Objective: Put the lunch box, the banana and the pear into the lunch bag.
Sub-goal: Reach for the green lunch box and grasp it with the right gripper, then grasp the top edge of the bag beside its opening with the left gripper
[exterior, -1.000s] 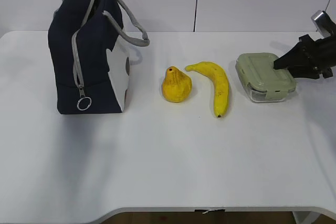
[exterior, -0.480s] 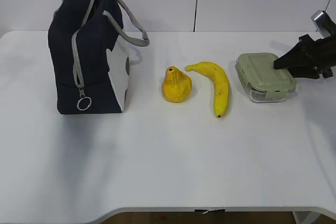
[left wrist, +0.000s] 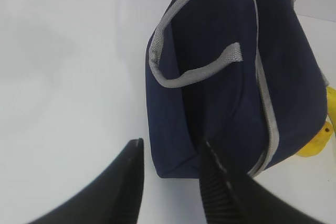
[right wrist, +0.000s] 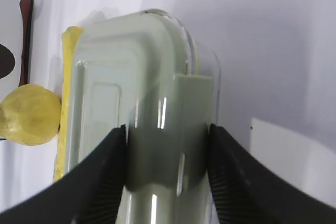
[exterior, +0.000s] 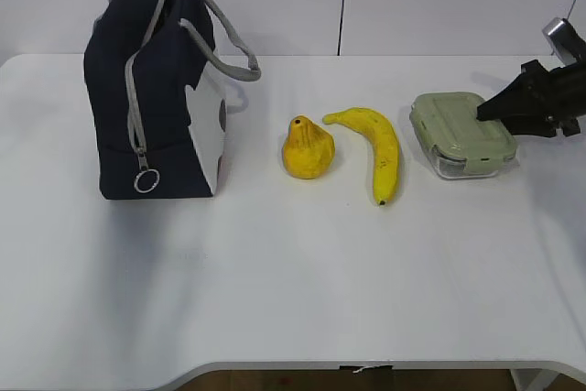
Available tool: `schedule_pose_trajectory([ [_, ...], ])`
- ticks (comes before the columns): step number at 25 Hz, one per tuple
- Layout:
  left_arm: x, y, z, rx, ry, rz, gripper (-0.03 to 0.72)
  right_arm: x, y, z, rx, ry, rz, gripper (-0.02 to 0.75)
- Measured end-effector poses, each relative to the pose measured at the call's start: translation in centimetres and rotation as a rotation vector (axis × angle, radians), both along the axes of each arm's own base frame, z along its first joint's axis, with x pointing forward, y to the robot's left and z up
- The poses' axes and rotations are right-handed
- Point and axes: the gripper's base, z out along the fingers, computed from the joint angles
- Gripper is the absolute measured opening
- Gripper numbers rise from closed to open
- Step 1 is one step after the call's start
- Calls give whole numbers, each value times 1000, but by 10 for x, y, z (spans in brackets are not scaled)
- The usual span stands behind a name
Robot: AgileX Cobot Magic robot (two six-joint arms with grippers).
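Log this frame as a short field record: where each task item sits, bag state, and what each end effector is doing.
lunch bag: upright at table's left, handles up; whether the zipper is open cannot be told
pear: on table, right of bag
banana: on table, between pear and lunch box
lunch box: on table at right, green lid on
right end effector: fingers on both sides of lunch box, box not lifted
left end effector: open, holding nothing, high above table near bag
items in bag: none seen; all three outside

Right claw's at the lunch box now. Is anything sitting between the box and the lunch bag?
Yes: the banana and the pear lie on the table between the lunch box and the lunch bag, whose zipper looks closed.
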Motion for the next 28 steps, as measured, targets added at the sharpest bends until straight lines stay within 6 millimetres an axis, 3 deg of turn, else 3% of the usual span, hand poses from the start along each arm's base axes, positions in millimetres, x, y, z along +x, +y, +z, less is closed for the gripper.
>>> schedule_pose_trajectory([
  [28, 0, 0, 0, 0, 0, 0, 277, 6, 1, 0, 77, -7, -73, 378],
])
